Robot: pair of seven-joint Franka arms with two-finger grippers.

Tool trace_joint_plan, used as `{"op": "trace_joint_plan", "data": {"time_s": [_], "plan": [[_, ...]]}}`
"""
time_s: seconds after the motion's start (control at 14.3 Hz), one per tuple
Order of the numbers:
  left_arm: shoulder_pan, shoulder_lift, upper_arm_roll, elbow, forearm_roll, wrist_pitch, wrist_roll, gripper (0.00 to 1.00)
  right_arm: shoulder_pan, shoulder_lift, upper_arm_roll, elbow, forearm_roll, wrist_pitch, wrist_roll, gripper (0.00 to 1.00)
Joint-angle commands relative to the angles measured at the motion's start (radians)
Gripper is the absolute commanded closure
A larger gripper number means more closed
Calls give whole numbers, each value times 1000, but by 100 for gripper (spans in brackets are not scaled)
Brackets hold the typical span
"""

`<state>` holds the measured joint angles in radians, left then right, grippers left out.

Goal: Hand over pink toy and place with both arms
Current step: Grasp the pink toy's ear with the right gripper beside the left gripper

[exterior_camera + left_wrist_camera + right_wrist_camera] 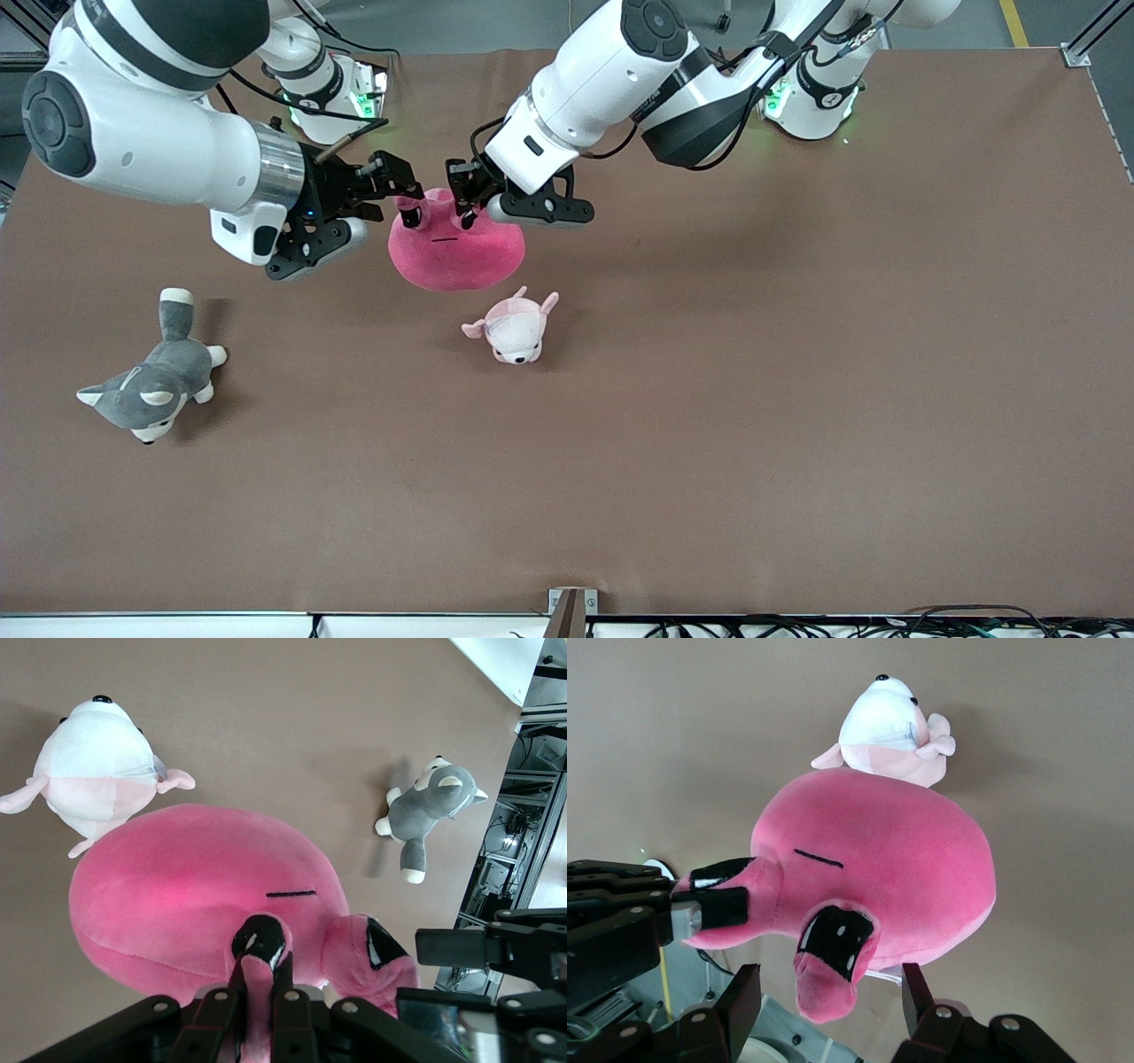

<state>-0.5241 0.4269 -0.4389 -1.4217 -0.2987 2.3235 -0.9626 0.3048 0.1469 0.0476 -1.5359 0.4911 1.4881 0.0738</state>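
The pink toy (456, 252) hangs in the air over the table's middle, toward the robots' bases. It also shows in the left wrist view (177, 895) and the right wrist view (895, 859). My left gripper (467, 197) is shut on one black-eyed bump on the toy's top (261, 979) and carries it. My right gripper (403, 190) is open, its jaws on either side of the other bump without touching it (828, 983). The two grippers face each other over the toy's top.
A small pale pink-and-white plush (514, 330) lies on the brown table just nearer the front camera than the toy. A grey-and-white husky plush (151, 385) lies toward the right arm's end. The table (797, 399) is brown.
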Motion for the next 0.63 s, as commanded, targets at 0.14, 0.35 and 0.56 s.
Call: {"op": "trace_joint_plan", "data": {"time_s": [0.14,0.35,0.56], "plan": [[-11,16,6,30,13,4,-1,99,20,-1,-5,2,-29,-3,9,27],[-11,16,5,30,20,4,-1,99,43,-1,-5,2,-55,0,9,27],[-11,15,5,30,21,4,-1,99,43,0,-5,2,-62,0,11,27]]}}
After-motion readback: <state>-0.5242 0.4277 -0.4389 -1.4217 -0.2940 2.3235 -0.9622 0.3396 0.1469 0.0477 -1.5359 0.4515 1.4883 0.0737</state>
